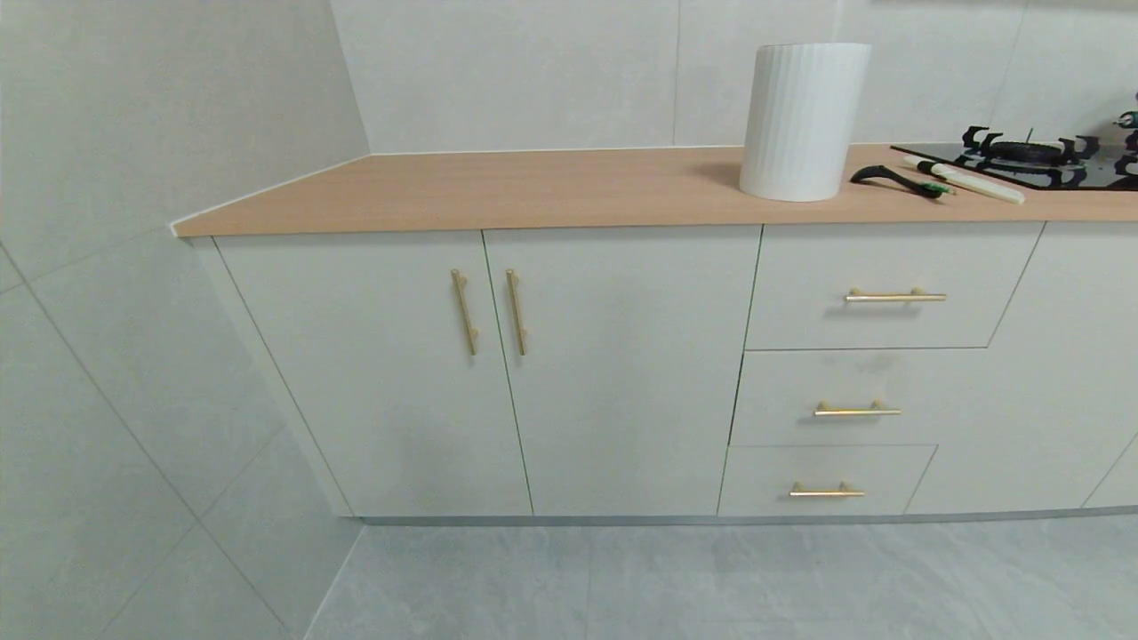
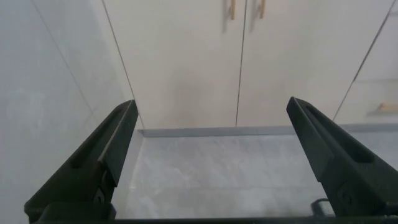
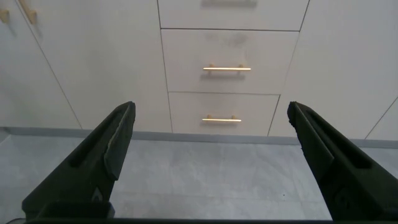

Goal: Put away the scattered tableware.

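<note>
On the wooden countertop (image 1: 533, 191) stands a tall white ribbed holder (image 1: 803, 120). Just to its right lie a black-handled utensil (image 1: 893, 179) and a cream-handled utensil (image 1: 965, 180), side by side near the stove. My left gripper (image 2: 211, 112) hangs low over the floor, open and holding nothing, facing the double cabinet doors (image 2: 242, 62). My right gripper (image 3: 211, 112) is also open with nothing in it, low before the drawers (image 3: 227, 62).
A black gas stove (image 1: 1036, 160) sits at the counter's far right. Below are two cabinet doors with gold handles (image 1: 489, 311) and three drawers (image 1: 876, 293), all closed. A tiled wall (image 1: 133, 267) closes off the left side. Grey floor (image 1: 711, 578) lies in front.
</note>
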Robot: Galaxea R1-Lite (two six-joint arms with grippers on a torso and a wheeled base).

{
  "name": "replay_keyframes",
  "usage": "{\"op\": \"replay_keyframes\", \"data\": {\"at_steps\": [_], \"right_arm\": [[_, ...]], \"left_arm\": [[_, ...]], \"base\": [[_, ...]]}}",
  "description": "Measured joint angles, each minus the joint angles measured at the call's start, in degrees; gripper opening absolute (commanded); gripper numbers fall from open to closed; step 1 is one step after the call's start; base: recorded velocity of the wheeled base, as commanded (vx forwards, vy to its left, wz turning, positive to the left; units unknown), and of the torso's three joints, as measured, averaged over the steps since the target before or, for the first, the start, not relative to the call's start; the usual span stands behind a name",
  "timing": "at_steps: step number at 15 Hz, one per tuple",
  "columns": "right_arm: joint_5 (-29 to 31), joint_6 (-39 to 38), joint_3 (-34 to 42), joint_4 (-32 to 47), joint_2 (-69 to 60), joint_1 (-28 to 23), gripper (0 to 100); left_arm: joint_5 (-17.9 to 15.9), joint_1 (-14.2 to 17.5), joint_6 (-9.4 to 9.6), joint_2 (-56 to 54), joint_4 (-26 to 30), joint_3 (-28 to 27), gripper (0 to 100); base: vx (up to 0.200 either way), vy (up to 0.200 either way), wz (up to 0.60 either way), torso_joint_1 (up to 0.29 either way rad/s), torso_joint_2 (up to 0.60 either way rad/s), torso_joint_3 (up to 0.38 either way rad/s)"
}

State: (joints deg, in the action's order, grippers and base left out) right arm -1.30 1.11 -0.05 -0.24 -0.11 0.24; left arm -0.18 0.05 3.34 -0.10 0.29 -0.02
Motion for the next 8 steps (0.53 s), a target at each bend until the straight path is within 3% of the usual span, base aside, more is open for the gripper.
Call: {"op": "replay_keyframes", "data": {"at_steps": [1,2,5,8], "right_arm": [[0.0,0.0,0.0,0.0,0.0,0.0,100],[0.0,0.0,0.0,0.0,0.0,0.0,100],[0.0,-0.1,0.0,0.1,0.0,0.0,100],[0.1,-0.1,0.0,0.1,0.0,0.0,100]], "left_arm": [[-0.4,0.0,1.72,0.0,0.0,0.0,100],[-0.6,0.0,1.91,0.0,0.0,0.0,100],[-0.7,0.0,-2.77,0.0,0.0,0.0,100],[-0.7,0.0,-2.9,0.0,-0.1,0.0,100]], "base": [[0.0,0.0,0.0,0.0,0.0,0.0],[0.0,0.0,0.0,0.0,0.0,0.0],[0.0,0.0,0.0,0.0,0.0,0.0],[0.0,0.0,0.0,0.0,0.0,0.0]]}}
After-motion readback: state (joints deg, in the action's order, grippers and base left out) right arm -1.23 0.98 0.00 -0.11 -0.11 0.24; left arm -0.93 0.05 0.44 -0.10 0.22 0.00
